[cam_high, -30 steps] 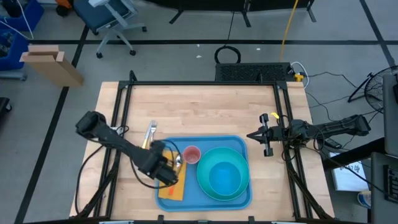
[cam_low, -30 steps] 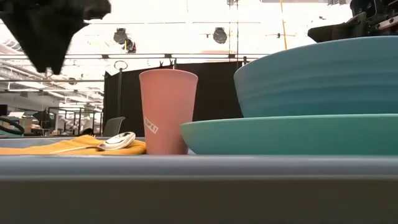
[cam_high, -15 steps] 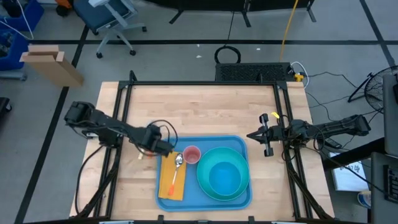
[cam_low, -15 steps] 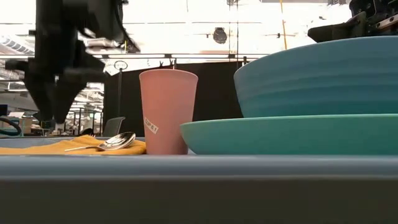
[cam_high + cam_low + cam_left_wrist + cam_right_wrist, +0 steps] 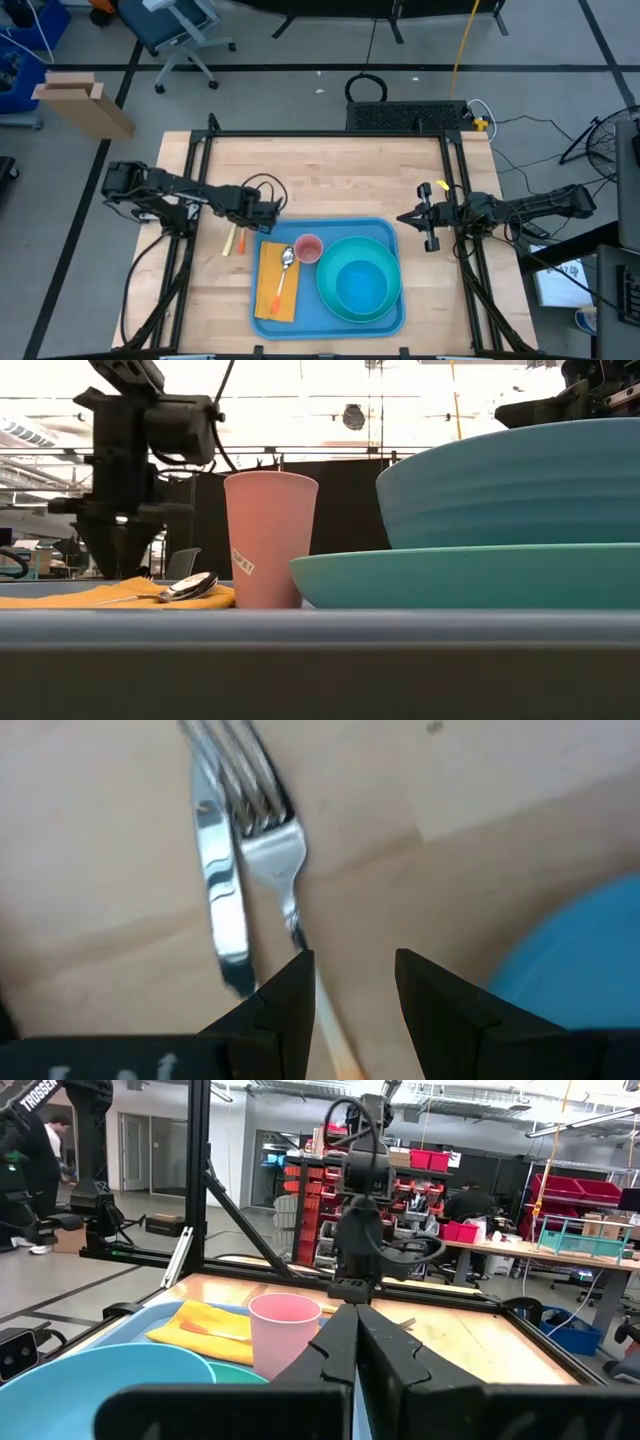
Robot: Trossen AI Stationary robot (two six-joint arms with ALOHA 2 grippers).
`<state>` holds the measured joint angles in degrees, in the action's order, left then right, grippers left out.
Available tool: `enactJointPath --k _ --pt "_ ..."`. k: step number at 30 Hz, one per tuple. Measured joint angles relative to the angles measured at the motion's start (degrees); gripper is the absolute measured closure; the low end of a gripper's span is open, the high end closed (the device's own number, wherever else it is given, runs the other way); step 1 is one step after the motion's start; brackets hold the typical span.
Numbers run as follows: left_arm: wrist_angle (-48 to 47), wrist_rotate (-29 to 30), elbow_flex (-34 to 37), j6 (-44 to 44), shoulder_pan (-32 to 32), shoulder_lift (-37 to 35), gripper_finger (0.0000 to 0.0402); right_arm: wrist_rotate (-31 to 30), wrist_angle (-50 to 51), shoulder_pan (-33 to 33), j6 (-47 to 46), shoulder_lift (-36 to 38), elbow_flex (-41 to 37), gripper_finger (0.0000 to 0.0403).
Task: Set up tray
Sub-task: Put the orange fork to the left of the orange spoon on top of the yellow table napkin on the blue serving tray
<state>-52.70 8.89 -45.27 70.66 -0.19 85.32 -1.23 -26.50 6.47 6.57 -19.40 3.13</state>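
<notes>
Fork (image 5: 262,815) next, probably; left gripper (image 5: 352,988), fingers spread, should straddle its handle clear of knife (image 5: 222,890), then descend; right gripper (image 5: 428,229) waits pressed together.

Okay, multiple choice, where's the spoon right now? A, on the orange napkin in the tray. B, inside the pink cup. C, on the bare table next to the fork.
A: the spoon lies on the orange napkin inside the tray.

A pink cup (image 5: 270,538) stands beside a turquoise plate (image 5: 470,575) holding a blue bowl (image 5: 510,485).
</notes>
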Motion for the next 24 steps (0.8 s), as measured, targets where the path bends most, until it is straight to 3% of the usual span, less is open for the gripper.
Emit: enactJointPath --k 8,24 --pt "3.05 -0.3 1.9 -2.46 3.14 0.02 0.0256 -0.04 0.61 0.01 0.13 -0.01 0.01 0.0403" --pt "2.08 -1.64 4.01 -1.24 1.97 0.04 0.0256 -0.11 1.57 0.01 0.55 0.0 0.01 0.0403"
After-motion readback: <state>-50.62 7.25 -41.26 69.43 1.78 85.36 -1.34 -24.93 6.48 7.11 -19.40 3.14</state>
